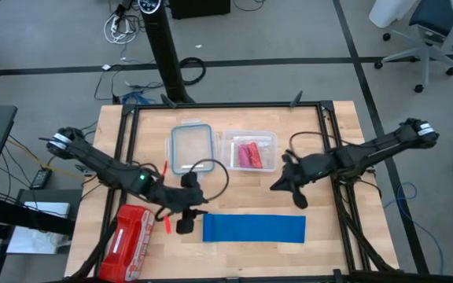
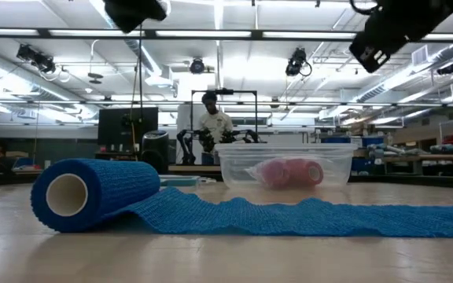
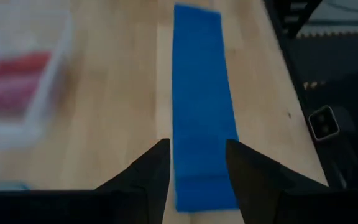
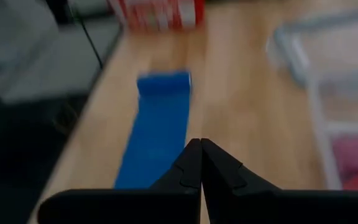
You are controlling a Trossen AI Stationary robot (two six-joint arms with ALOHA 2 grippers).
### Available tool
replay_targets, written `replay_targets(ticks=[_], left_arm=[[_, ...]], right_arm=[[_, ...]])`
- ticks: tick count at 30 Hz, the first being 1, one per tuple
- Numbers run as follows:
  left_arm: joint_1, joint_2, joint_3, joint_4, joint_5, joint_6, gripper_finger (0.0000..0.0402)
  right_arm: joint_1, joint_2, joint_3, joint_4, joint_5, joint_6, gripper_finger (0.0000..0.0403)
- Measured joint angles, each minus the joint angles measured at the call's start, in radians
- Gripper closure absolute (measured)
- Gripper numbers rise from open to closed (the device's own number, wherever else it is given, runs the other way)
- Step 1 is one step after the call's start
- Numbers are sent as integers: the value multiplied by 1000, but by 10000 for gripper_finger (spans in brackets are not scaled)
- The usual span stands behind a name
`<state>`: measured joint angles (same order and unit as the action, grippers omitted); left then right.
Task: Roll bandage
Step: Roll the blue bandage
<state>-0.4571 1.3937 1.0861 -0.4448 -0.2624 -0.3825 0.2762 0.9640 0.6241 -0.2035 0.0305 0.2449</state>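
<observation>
Bandage point(image 1: 254, 228): bright blue, lying mostly unrolled along the table's near edge; a short rolled core point(image 2: 93, 194) sits at the end nearest the left arm, so only a start has been made on the rolling.
Left gripper point(image 1: 185, 225): jaws spread, poised high above the table near the rolled end, the roll lying ahead of the gap and touching neither finger; it looks placed to push or turn the roll along the strip.
Right gripper point(image 1: 299, 200): jaws pressed together with nothing between them, hanging above bare table behind the strip; probably waiting to pin the loose tail.
Clear container point(image 1: 249, 151): holds red-pink rolls point(image 1: 248, 155), set well behind both jaws, out of the working lane.
Lid point(image 1: 191, 148): lies beside the container.
Red pouch point(image 1: 128, 233): off to the left and in front of the left gripper.
Hard to make out: the left jaws in the low view, which cuts them off.
</observation>
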Motion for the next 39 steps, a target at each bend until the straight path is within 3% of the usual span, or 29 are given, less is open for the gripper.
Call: replay_targets(ticks=[5,9,20,26,32,39], left_arm=[[-8,58,4,-5,6,-174,241],[-9,118,4,-1,25,-214,241],[-10,270,4,1,150,-62,241],[-36,270,5,-23,152,1,241],[-67,270,5,-101,137,90,241],[-68,287,5,-89,90,93,241]], right_arm=[[5,146,18,-58,-50,-13,397],[6,225,19,-57,-84,3,395],[81,379,20,-13,-40,195,395],[173,421,49,3,70,344,401],[273,498,145,-108,71,431,401],[335,605,212,-240,71,549,400]])
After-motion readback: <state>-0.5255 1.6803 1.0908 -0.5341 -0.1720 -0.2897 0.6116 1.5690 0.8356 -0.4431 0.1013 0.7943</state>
